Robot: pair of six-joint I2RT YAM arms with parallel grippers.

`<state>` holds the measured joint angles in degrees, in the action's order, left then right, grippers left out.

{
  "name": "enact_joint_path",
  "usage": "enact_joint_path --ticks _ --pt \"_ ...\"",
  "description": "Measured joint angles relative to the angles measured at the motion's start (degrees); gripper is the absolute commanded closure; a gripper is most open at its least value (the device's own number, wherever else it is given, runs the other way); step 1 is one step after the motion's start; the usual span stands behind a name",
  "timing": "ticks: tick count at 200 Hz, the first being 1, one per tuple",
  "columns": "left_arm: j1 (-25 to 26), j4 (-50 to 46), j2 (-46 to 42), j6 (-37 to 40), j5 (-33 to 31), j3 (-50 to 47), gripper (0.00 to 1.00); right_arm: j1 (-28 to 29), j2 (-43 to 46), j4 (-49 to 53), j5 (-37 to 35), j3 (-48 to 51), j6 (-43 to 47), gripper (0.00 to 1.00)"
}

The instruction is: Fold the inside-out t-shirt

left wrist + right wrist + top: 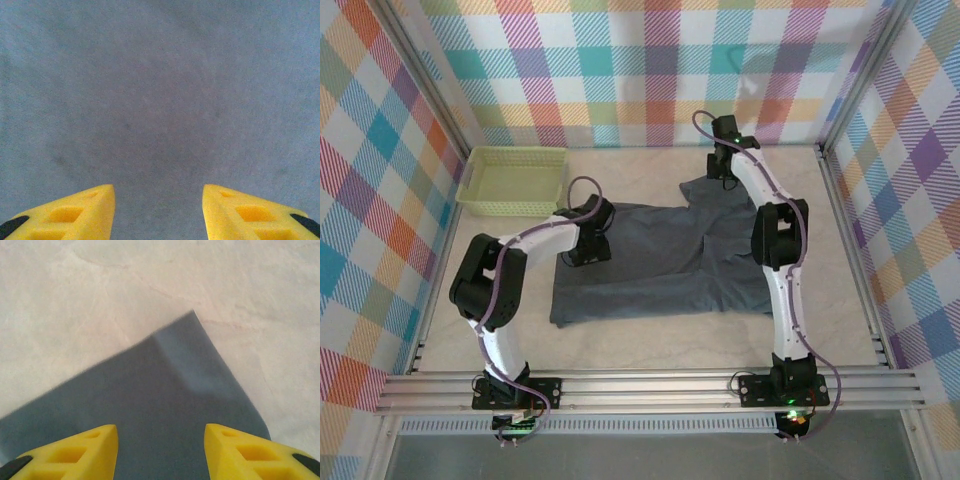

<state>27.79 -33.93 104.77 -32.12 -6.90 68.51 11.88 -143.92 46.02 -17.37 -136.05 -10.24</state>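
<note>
So the plain slate blue-grey t-shirt of soft wrinkly cloth (660,260) is spread out pretty flat on the pale marbled table (650,340), lying between the two arms.

The left tool (157,190) is down over the left part of the shirt, close to its far edge. Its yellow foam fingers (75,215) stand parted a moderate way with nothing pinched between them. Under and ahead of that tool it's all blue-grey cloth, and I can't make out an edge or seam there. Can't tell if the fingertips actually touch the fabric either.

The right tool (160,429) is at the far right end of the shirt, by what looks like a sleeve. Its fingers are parted about the same and are also gripping nothing. The cloth runs under the tool and comes to a pointed corner just ahead of it, with bare table beyond and to both sides. A lighter crease runs from near that corner back toward the tool's right finger.

There's also a pale yellow-green plastic mesh basket (515,180) beyond the left tool and off to its left, apart from the shirt.
</note>
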Motion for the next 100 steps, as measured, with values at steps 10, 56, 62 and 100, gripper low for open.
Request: enact_joint_path --ticks 10,56,62,100 --pt "0.9 0.33 0.02 -0.15 0.13 -0.7 0.48 -0.33 -3.02 0.37 0.02 -4.28 0.85 0.48" --pt "4.17 5.29 -3.89 -2.84 -0.42 -8.33 0.47 -1.51 -10.05 -0.9 0.0 -13.03 4.94 0.43" --pt "4.83 5.66 -4.85 -3.39 -0.44 -9.68 0.47 -1.7 -10.56 -1.25 -0.04 -13.29 5.35 0.43" --pt "8.61 8.28 -9.03 -7.19 -1.88 -15.65 0.46 -2.45 -14.21 -1.81 0.2 -16.35 6.8 0.5"
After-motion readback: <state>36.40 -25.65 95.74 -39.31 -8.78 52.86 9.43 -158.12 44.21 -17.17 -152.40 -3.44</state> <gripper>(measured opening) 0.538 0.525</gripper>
